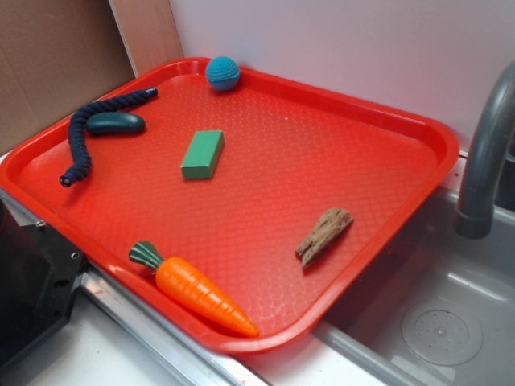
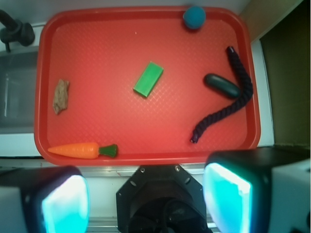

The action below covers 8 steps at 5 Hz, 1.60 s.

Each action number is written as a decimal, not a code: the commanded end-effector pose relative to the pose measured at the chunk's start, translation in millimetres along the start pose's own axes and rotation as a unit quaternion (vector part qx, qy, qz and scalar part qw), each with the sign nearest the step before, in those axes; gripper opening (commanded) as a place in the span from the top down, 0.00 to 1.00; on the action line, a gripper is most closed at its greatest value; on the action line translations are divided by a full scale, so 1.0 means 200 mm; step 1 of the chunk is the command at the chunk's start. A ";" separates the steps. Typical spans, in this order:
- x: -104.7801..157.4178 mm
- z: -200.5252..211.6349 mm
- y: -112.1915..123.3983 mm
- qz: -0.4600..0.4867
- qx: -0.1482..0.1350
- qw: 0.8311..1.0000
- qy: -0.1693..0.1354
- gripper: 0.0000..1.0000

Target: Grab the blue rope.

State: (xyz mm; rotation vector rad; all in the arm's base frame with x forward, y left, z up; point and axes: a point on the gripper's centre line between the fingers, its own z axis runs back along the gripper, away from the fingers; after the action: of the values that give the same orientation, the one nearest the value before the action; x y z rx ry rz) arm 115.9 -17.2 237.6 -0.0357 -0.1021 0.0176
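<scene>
Blue rope (image 1: 79,137) (image 2: 232,97): lay curved on the red tray (image 1: 322,169) (image 2: 97,58) near its edge, long axis along that side, one end toward the blue ball (image 1: 223,73) (image 2: 194,17).
Teal pod (image 1: 116,123) (image 2: 221,86): sat in the rope's bend, just beside it.
Pincer (image 2: 146,199): wide open, holding nothing, above the tray's near rim; seen only by the wrist view.
Others: green block (image 1: 203,153) (image 2: 148,79), carrot (image 1: 201,293) (image 2: 82,150), wood piece (image 1: 323,236) (image 2: 61,96).
Both views: grey faucet (image 1: 487,153) over a sink.
</scene>
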 end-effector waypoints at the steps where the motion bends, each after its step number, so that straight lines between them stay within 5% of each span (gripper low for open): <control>1: -0.11 -0.31 0.38 0.248 -0.005 0.968 -0.033 0.00; 2: -0.04 -0.54 0.44 0.326 -0.013 0.945 -0.023 0.00; 4: 0.08 -0.89 0.44 0.364 -0.035 0.930 0.020 0.00; 6: -0.02 -1.04 0.43 0.373 -0.051 0.923 0.077 0.00; 7: 0.00 -1.07 0.42 0.360 -0.023 0.925 0.117 0.00; 8: -0.04 -1.07 0.44 0.358 -0.004 0.924 0.135 1.00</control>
State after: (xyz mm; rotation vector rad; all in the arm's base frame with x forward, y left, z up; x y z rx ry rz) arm 131.8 65.3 16.1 -0.0889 0.2205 0.7447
